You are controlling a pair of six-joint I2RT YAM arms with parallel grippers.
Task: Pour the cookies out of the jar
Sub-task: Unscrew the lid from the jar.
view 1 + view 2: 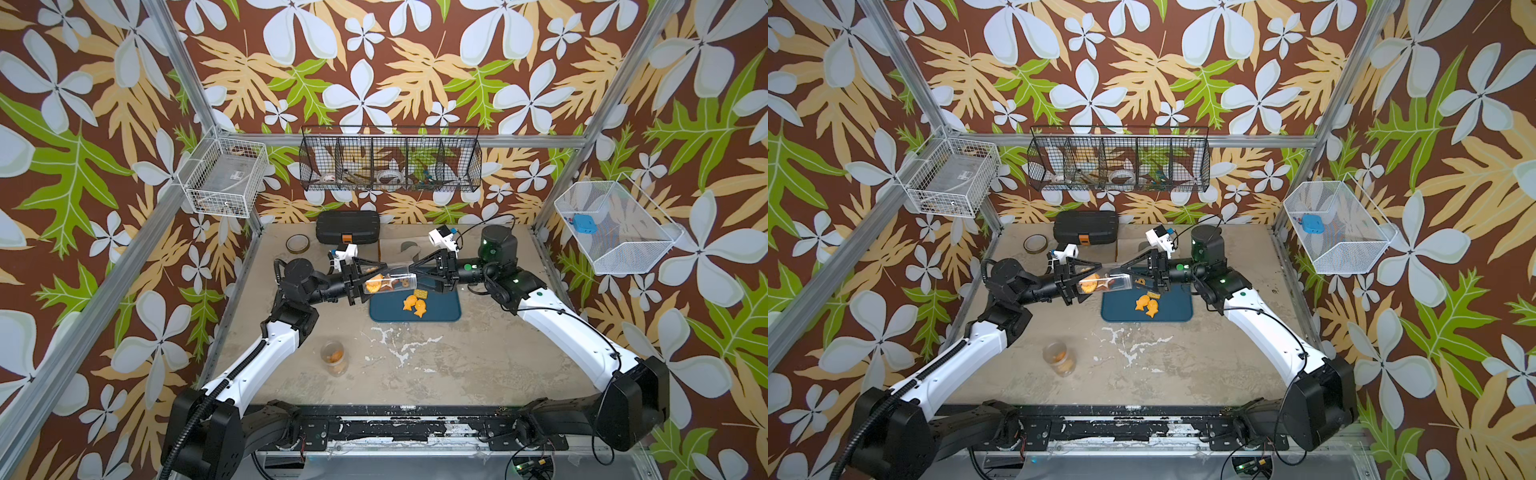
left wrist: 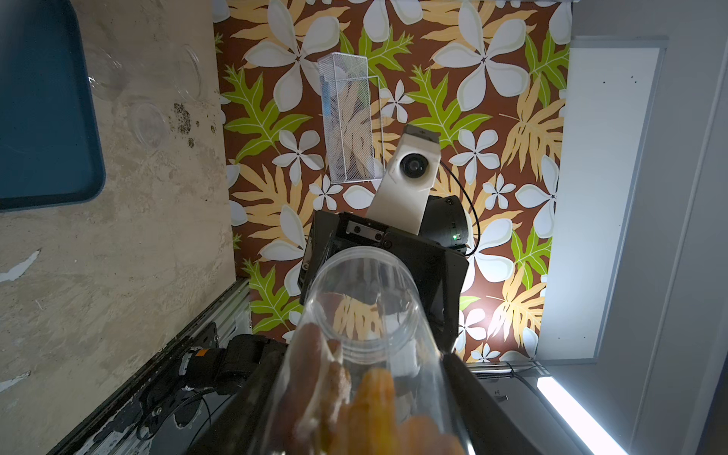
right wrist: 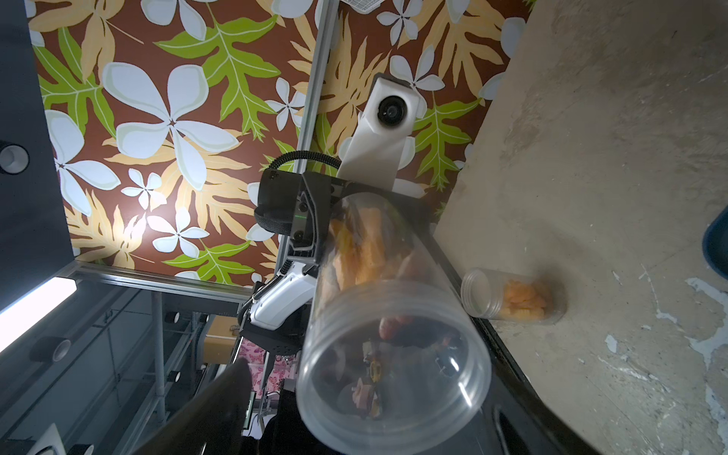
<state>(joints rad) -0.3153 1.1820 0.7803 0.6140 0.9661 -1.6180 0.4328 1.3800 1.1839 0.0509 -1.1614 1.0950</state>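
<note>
Looking down in both top views, we find the jar [image 1: 388, 281] lifted off the table and lying nearly level. Its long axis runs from the left claw [image 1: 379, 281] across to the right claw [image 1: 415, 277]. The left claw is clenched on the base end, where most of the cookies [image 1: 376, 285] sit bunched. The mouth points away from it, straight at the right claw, and hangs above the left part of the blue tray [image 1: 442, 312], as far as we can judge.

The right claw stands spread around that mouth end. In the right wrist view one of its fingers [image 3: 220, 402] is clear of the plastic, so we judge it grasps nothing (the other finger runs close along the jar and may touch it). A few spilled cookies [image 1: 414, 306] lie on the tray, so we reckon the pour is partly done.

The next move is the right claw closing on the mouth end, to join the left claw, so far the only one holding. The right claw sits around the jar's end and would do well to grip it. A second jar [image 1: 333, 358] stands well apart, near the left arm.
</note>
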